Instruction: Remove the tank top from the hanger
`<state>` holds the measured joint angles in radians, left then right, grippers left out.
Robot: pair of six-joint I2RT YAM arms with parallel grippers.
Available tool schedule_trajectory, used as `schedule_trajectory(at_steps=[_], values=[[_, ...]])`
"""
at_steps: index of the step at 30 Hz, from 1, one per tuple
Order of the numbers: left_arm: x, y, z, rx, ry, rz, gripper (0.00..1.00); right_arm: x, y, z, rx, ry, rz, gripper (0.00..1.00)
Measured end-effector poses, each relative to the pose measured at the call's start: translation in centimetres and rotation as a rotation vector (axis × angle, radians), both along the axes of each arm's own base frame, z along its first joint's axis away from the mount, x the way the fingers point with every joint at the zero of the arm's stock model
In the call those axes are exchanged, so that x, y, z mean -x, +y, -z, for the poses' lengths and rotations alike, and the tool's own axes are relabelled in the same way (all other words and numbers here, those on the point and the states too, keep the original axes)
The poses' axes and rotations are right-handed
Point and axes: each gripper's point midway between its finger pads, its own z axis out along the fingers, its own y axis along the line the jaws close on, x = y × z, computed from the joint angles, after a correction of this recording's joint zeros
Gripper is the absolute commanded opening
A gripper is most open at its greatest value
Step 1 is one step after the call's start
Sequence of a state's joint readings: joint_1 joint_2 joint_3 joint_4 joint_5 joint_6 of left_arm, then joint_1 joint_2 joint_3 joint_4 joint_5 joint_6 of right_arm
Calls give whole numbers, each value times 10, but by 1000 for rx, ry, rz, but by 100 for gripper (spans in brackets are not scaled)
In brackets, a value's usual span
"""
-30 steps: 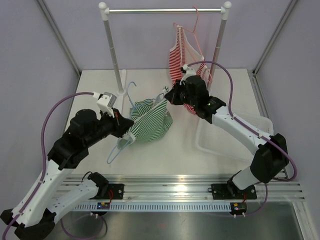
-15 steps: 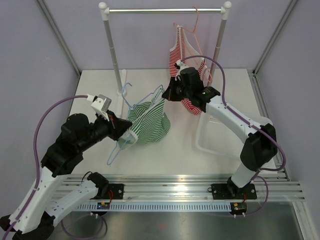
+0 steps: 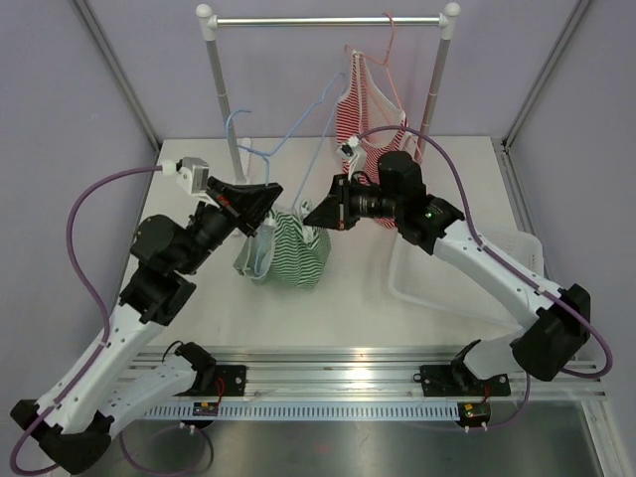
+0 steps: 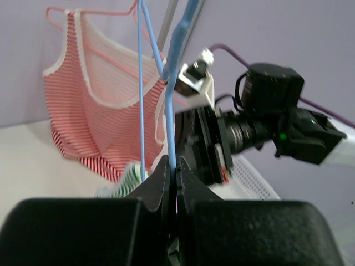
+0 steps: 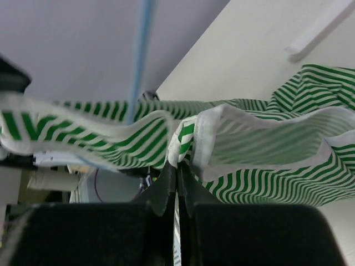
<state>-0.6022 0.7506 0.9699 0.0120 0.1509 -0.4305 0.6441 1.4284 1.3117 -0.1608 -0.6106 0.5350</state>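
Observation:
A green-and-white striped tank top [image 3: 293, 248] hangs on a light blue hanger [image 3: 260, 154] lifted above the table. My left gripper [image 3: 275, 191] is shut on the hanger's blue wire [image 4: 173, 105]. My right gripper [image 3: 310, 216] is shut on the tank top's white-edged strap [image 5: 186, 145], close to the left gripper. The top's body [image 5: 266, 166] droops to the table below both grippers. The hanger's hook points up and to the left.
A clothes rail [image 3: 328, 20] on two white posts stands at the back. A red-and-white striped tank top [image 3: 363, 109] hangs there on a pink hanger; it also shows in the left wrist view [image 4: 94, 111]. A white perforated tray [image 3: 467, 273] lies at the right.
Both grippers have risen, lifting the hanger higher. The right gripper swung left and up with the strap; the left wrist tilted up and moved right.

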Motion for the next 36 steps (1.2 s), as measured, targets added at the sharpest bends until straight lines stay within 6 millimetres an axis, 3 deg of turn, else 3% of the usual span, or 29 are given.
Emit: schedule_trajectory(at_steps=[3, 7, 9, 14, 16, 18, 21, 25, 26, 28, 29, 32, 36], values=[[-16, -17, -15, 35, -71, 28, 0, 41, 11, -5, 28, -49, -91, 0], [-30, -28, -32, 61, -174, 31, 0, 70, 13, 18, 136, -83, -105, 0], [-32, -28, -45, 68, -228, 20, 0, 70, 3, 49, 212, -59, -59, 0], [-27, -14, -102, 124, -400, -47, 1, 69, -47, 159, 512, 83, 91, 0], [-22, -4, -124, 165, -473, -84, 0, 71, -66, 182, 602, 114, 139, 0], [-18, 3, -135, 189, -517, -111, 0, 68, -77, 189, 653, 118, 184, 0], [-21, 5, -136, 182, -511, -130, 0, 59, -84, 187, 667, 91, 242, 0], [-35, 10, -124, 109, -373, -187, 0, 58, -86, 169, 627, 64, 267, 0], [-38, 15, -119, 92, -332, -211, 0, 59, -84, 161, 604, 56, 265, 9], [-40, 25, -104, 56, -249, -255, 0, 61, -78, 143, 539, 42, 249, 79], [-39, 32, -92, 32, -197, -281, 0, 62, -73, 133, 509, 32, 234, 99], [-35, 49, -61, -30, -73, -341, 0, 56, -59, 106, 446, -11, 210, 100], [-36, 58, -26, -137, 89, -376, 0, 37, -57, 79, 445, -64, 276, 99]])
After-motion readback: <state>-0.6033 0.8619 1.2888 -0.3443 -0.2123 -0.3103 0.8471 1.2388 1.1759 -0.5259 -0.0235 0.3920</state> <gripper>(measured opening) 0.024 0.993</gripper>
